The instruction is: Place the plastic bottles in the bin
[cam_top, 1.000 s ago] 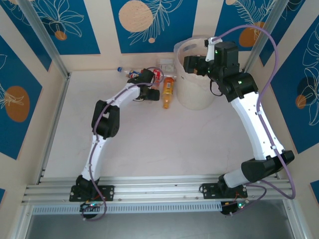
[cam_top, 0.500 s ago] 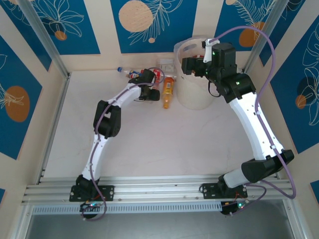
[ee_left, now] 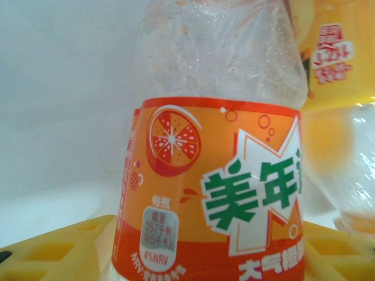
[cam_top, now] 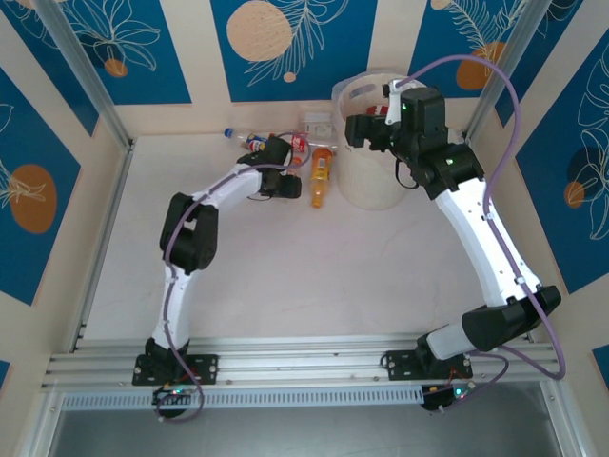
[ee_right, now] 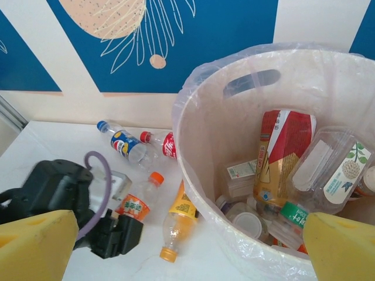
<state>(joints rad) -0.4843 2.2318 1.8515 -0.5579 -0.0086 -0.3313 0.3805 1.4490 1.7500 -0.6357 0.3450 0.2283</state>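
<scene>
Left gripper (ee_left: 208, 252) clamping orange-label bottle (ee_left: 217, 187), yellow pads (ee_left: 53, 246) pressing both sides. Bottle's looking clear, with orange-slice picture and green lettering, sitting on table (ee_right: 53, 152) just left of bin (ee_right: 193, 152). Yellow-label bottle (ee_right: 176, 219) lying right beside it. Right gripper (ee_right: 187, 249) hovering over cream bin, jaws gaping wide, holding nothing.

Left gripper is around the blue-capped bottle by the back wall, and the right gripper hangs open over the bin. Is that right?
Not quite. The left gripper is around the orange-labelled bottle, not the blue-capped bottle, which lies apart by the wall; the left wrist view shows it. The right gripper does hang open over the bin.
</scene>
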